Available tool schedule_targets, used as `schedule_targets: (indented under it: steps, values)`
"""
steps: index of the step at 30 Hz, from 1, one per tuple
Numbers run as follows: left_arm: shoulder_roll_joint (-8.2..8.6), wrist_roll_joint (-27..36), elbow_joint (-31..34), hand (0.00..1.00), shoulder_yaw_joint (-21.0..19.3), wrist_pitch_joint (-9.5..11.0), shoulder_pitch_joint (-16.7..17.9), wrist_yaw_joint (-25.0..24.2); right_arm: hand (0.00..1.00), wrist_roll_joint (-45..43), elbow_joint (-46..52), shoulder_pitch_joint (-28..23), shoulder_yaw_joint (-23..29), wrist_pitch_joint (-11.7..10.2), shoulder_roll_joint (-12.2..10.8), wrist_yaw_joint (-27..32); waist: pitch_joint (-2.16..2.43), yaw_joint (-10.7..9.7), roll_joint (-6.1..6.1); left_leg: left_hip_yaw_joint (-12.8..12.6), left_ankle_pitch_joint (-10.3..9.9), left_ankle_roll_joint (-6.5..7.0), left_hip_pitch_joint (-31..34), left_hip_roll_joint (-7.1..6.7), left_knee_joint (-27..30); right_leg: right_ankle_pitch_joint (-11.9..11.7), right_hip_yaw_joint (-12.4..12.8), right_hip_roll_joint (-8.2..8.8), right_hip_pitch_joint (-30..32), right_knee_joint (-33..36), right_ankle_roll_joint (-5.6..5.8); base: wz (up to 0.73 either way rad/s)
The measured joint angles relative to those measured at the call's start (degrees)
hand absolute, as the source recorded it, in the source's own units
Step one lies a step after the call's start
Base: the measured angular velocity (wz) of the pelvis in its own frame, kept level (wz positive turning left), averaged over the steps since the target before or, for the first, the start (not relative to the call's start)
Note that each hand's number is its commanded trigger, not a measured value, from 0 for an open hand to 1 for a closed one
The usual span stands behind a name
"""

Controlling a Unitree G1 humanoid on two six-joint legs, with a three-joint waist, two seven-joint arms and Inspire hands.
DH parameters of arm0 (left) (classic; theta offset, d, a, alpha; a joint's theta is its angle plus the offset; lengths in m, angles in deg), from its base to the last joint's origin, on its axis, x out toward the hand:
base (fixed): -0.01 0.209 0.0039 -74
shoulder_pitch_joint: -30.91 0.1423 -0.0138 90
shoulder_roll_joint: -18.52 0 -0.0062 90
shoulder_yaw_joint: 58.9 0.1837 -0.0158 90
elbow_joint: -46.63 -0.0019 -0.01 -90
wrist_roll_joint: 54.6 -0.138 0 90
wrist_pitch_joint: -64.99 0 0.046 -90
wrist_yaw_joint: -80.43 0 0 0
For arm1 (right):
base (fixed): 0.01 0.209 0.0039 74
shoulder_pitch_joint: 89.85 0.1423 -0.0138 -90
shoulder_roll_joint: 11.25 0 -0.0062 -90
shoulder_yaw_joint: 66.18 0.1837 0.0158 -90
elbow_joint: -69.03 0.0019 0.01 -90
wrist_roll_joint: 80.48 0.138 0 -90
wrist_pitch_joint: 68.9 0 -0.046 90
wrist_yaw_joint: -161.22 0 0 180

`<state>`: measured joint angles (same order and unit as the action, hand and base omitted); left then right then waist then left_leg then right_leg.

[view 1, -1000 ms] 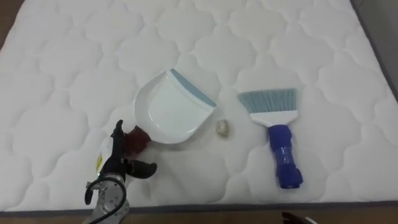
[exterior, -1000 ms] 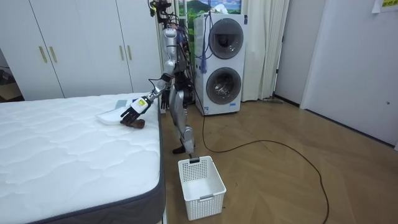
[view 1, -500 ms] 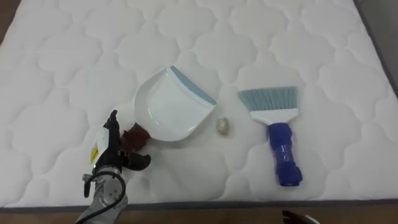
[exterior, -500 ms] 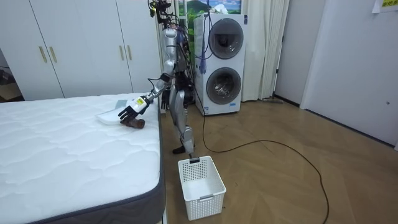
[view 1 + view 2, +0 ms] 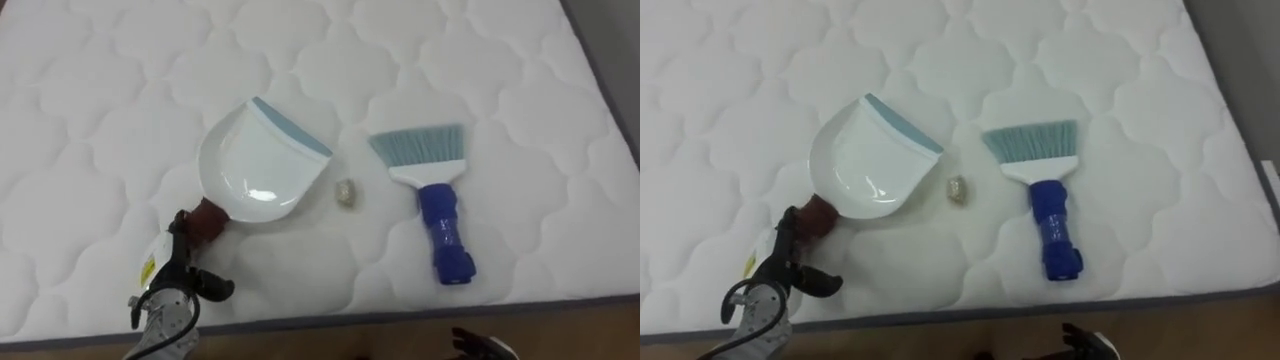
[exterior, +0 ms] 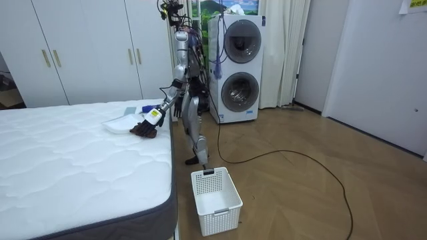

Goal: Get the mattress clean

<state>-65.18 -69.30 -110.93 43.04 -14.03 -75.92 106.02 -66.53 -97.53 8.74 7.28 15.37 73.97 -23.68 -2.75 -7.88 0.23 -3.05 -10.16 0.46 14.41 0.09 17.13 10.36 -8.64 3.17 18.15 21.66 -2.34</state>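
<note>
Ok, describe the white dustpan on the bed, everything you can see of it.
The white plastic dustpan lies flat on the quilted white mattress, glossy and empty. Its blue-grey lip faces away from the robot and rightward; its dark red handle points toward the bed's near edge. The open left robot hand reaches beside the handle; contact is unclear. A small crumpled scrap lies just right of it, apart.

Open mattress (image 5: 120, 110) around dustpan (image 5: 255, 170), brush (image 5: 437, 205)
</note>
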Motion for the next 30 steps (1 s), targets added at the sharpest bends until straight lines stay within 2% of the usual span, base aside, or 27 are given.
schedule_targets:
  steps: [7, 10, 18, 19, 20, 21, 25, 30]
  values:
    - [0.02, 0.2, -2.4, 0.00, 0.1, -0.1, -1.4, -0.4, 0.00, 0.0, 0.1, -0.1, 0.4, -0.7, 0.0, 0.6, -0.28, -0.4, -0.20, -0.1, 0.0, -0.03, 0.0, 0.06, 0.4, 0.6, 0.1, -0.15, 0.0, 0.4, -0.21, 0.03]
    - [-0.04, 0.1, -3.7, 0.00, 0.0, -0.1, -2.1, -0.4, 0.00, 0.1, 0.3, -0.1, 0.5, -0.9, 0.0, 1.1, -0.30, -0.4, -0.25, -2.0, 0.0, -0.03, 0.3, 0.21, 0.5, 0.6, 0.6, -0.06, 0.9, 0.9, -0.24, -0.09]
    - [-0.76, 0.2, -4.5, 0.00, -0.3, -0.1, -4.5, 0.2, 0.00, 1.2, 1.1, 0.0, 0.5, -1.9, 0.0, 3.0, -0.41, -1.3, -0.20, -3.0, 0.0, -0.02, 3.9, 0.12, 2.5, 0.6, 0.8, 0.44, 4.3, 2.6, -0.26, 0.01]
    - [-0.76, 0.4, -4.6, 0.18, -0.3, -0.2, -4.7, 0.2, 0.00, 1.3, 1.2, 0.0, 0.5, -1.9, 0.0, 3.1, -0.42, -1.3, -0.18, -3.1, 0.0, -0.01, 4.0, 0.10, 2.6, 0.6, 0.8, 0.51, 4.5, 2.9, -0.26, 0.00]
    - [-0.76, 0.6, -4.8, 0.90, -0.3, -0.2, -5.1, 0.2, 0.00, 1.4, 1.3, 0.1, 0.5, -1.9, 0.1, 3.4, -0.46, -1.3, -0.19, -3.1, 0.0, -0.01, 4.2, 0.06, 2.6, 0.6, 0.9, 0.58, 4.9, 3.1, -0.26, 0.00]
    - [-0.76, 0.6, -5.4, 1.00, -0.3, -0.3, -5.6, 0.2, 0.00, 1.5, 1.5, 0.0, 0.5, -1.9, 0.1, 3.6, -0.48, -1.3, -0.19, -3.1, 0.0, -0.01, 4.3, 0.07, 2.6, 0.6, 0.9, 0.58, 5.1, 3.2, -0.27, 0.00]
    - [-1.13, 0.6, -5.7, 1.00, -0.4, -0.9, -6.9, 0.1, 0.00, 1.4, 2.8, -0.2, 0.3, -1.8, 0.3, 3.9, -0.53, -1.4, -0.12, -3.3, -0.1, 0.09, 5.1, 0.07, 3.2, 0.7, 1.2, 0.65, 6.1, 4.1, -0.29, 0.00]
    - [-3.83, 0.6, -5.7, 1.00, -0.4, -2.3, -10.3, 0.2, 0.00, 1.5, 5.3, -0.3, 0.2, -1.7, 0.7, 4.7, -0.82, -1.5, 0.22, -4.0, -0.2, 0.26, 8.2, 0.18, 5.2, 0.6, 1.5, 0.86, 9.4, 6.1, -0.57, -0.04]
